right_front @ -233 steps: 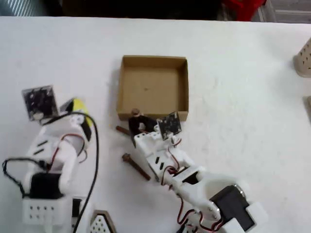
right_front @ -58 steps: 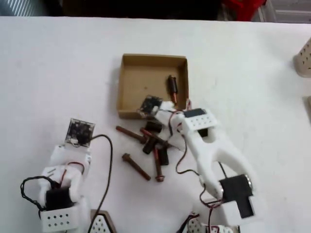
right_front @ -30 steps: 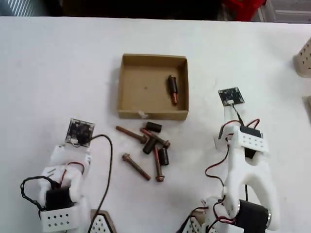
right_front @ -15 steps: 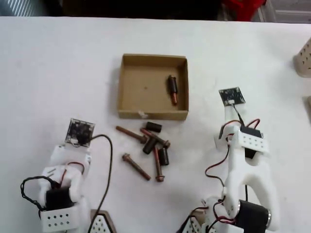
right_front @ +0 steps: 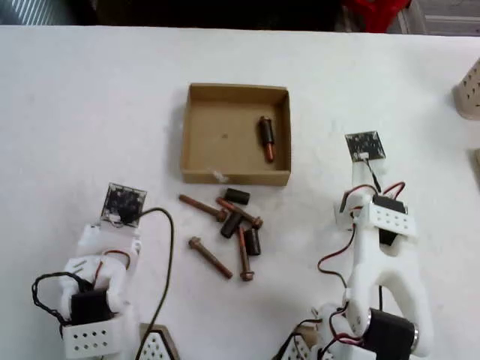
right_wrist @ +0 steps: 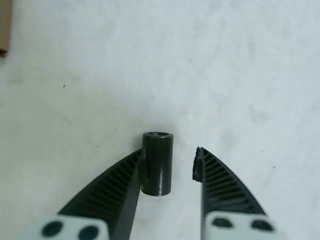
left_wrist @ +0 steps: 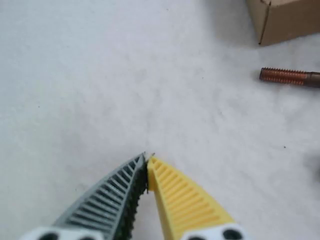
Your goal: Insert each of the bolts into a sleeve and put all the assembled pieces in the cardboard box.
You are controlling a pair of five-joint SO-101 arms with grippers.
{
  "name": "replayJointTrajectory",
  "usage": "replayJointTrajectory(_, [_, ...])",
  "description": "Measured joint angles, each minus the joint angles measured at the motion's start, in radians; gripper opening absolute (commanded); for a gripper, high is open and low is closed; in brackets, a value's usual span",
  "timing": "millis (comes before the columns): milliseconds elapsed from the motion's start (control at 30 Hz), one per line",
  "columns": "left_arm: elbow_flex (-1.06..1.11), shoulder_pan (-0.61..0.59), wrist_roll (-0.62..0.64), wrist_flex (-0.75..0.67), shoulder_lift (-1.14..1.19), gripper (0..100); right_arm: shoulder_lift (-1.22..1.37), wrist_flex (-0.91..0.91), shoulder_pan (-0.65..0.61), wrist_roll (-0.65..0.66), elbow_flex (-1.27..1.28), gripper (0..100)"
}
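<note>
The cardboard box [right_front: 236,178] is matt brown paperboard. The bolts [right_front: 211,258] are coppery threaded metal. The sleeve [right_wrist: 157,167] is smooth, faintly glossy black. The left gripper [left_wrist: 148,159] and right gripper [right_wrist: 169,152] have ribbed plastic fingers. The table [right_front: 90,97] is matt, finely textured white.

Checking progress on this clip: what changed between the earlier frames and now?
One assembled piece now lies in the cardboard box, which was empty before. The right gripper drew back from the box front to the right side of the table, open around a sleeve. The left arm shifted early on, then kept still. The loose bolts and sleeves stayed put.
</note>
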Motion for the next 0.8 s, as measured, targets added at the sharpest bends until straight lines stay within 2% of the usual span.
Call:
replayJointTrajectory(233, [0.000, 0.000, 0.000, 0.000, 0.000, 2, 0.187, 0.031, -0.025, -0.021, -0.101, 12.4])
replayJointTrajectory(400, [0.000, 0.000, 0.000, 0.000, 0.000, 2, 0.216, 0.081, -0.025, -0.064, -0.143, 12.2])
replayJointTrajectory(567, [0.000, 0.000, 0.000, 0.000, 0.000, 2, 0.222, 0.084, -0.025, -0.072, -0.146, 2.1])
replayJointTrajectory(800, [0.000, 0.000, 0.000, 0.000, 0.000, 2, 0.226, 0.084, -0.025, -0.072, -0.149, 1.7])
